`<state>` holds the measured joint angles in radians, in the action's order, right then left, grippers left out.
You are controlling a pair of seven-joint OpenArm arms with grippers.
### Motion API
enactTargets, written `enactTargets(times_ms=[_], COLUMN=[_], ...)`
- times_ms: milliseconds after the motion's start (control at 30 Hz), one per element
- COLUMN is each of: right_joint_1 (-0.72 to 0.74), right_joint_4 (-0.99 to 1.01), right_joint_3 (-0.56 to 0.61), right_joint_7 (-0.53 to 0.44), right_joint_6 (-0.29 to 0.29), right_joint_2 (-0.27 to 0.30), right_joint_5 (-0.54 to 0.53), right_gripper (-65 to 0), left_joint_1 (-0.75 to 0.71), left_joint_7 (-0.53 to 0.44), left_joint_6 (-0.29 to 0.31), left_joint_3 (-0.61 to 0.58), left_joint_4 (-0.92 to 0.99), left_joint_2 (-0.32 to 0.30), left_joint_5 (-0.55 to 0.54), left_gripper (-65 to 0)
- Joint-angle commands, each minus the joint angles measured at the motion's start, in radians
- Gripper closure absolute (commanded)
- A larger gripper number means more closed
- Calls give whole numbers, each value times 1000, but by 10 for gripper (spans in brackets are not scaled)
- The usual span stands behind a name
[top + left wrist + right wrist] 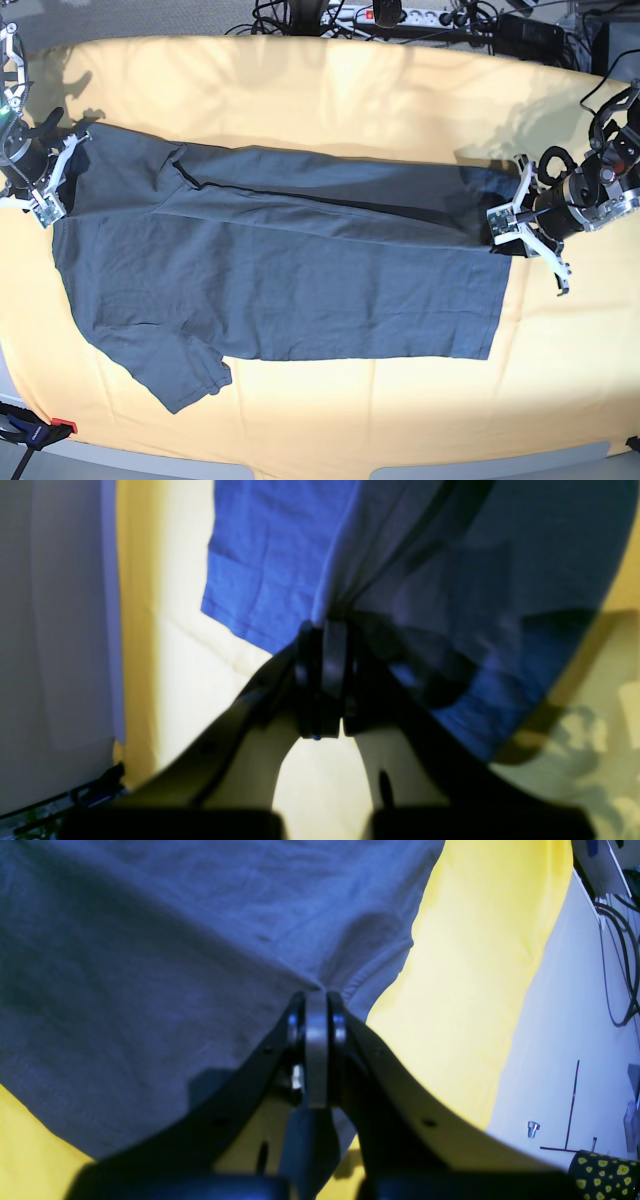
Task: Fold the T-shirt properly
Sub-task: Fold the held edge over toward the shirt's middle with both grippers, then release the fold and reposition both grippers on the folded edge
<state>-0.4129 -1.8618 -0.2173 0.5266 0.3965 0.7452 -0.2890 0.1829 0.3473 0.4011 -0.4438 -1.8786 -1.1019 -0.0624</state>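
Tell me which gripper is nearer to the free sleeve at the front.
Right. The right gripper pinches the T-shirt just above that sleeve; the left gripper holds the opposite end.

The base view is evenly bright and sharp, its yellow tablecloth [330,100] softly dappled with cable shadows along the far edge. The left wrist view is dim and blurred, the T-shirt [280,565] glaring saturated blue above the dark, silhouetted left claw [325,630], and the tablecloth beside it washed pale. The right wrist view is brighter, cloth texture crisp, though the right claw [316,1000] is underexposed.
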Motion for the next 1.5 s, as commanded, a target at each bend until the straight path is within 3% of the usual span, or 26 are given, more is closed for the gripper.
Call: enactTargets(times_ms=[0, 233, 367, 600, 800, 1000, 1233, 1267, 1333, 1367, 1467], right_joint_1=[9, 9, 8, 8, 8, 8, 9, 12, 27, 35, 64], right_joint_4=[-10, -10, -10, -10, -10, -10, -10, -10, -10, -10, -10], right_joint_3=[-12, -12, -12, -12, -12, -12, -12, -12, -12, -12, -12], right_joint_7=[-20, -19, -18, -18, -18, -18, -19, -23, -21, -19, -9], right_joint_6=[-11, -11, -11, -11, -11, -11, -27, -47, -82, -110, -190], right_joint_2=[21, 21, 20, 20, 20, 20, 20, 20, 20, 20, 20], right_joint_5=[-3, -3, -3, -3, -3, -3, -3, -3, 0, 1, 1], right_gripper=[0, 0, 0, 0, 0, 0, -2, -85, -287, -356, -383], left_joint_1=[20, 20, 20, 21, 20, 38, 62, 66, 81, 92, 130], left_joint_7=[-14, -60, -74, -70, -58, -59, -59, -59, -51, -32, 56], left_joint_6=[-17, -34, -86, -94, -218, -214, -212, -212, -216, -216, -219], left_joint_3=[14, 14, 14, 14, 14, 14, 14, 14, 14, 14, 14], left_joint_4=[-10, -10, -10, -10, -10, -10, -10, -10, -10, -10, -10], left_joint_2=[-23, -23, -11, 2, 2, 2, 2, 2, 2, 2, 2], left_joint_5=[20, 74, 94, 143, 171, 181, 121, 112, 83, 64, -17], left_gripper=[0, 0, 0, 0, 0, 0, 0, 0, -136, -215, -392])
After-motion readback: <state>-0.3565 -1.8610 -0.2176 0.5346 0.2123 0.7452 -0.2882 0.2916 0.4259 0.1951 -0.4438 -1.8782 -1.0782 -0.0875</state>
